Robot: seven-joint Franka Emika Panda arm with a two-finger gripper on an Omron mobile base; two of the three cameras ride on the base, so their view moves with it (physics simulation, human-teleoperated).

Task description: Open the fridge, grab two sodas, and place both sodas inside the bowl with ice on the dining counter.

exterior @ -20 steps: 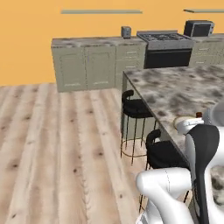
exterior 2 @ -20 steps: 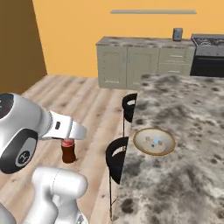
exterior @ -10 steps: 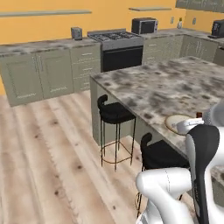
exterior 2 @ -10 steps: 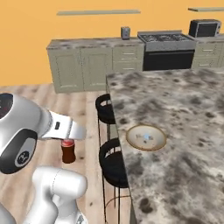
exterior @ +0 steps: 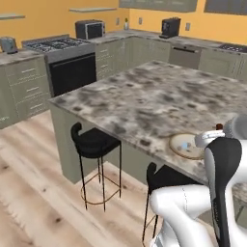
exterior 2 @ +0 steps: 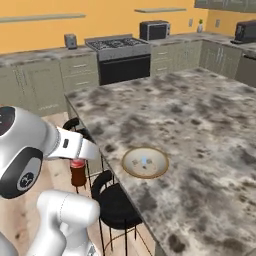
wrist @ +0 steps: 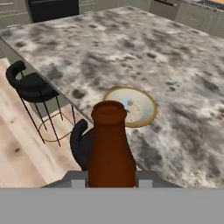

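Note:
My gripper (wrist: pixel 109 177) is shut on a dark brown soda (wrist: pixel 110 146), held upright by its body. The soda (exterior 2: pixel 77 172) hangs at the dining counter's near side, out over the floor and level with the counter's edge. Its red cap (exterior: pixel 219 126) peeks out beside my arm. The bowl (wrist: pixel 148 118) with a tan rim and pale ice cubes sits on the dining counter (wrist: pixel 131 52) near its edge, just beyond the soda. The bowl (exterior 2: pixel 126 164) lies to the right of my hand; the bowl (exterior: pixel 172 144) is also close to my arm. The fridge is out of view.
Black stools (exterior: pixel 94 142) (exterior 2: pixel 117 205) (wrist: pixel 30 85) stand under the counter's near edge, over wooden floor. A black stove (exterior 2: pixel 122 62) and beige wall cabinets (exterior: pixel 21 87) line the far wall, with a microwave (exterior: pixel 90 29) and coffee machine (exterior: pixel 170 27) on top.
The whole scene has shifted: the base has swung around, so more of the kitchen shows. The soda stays in my shut gripper.

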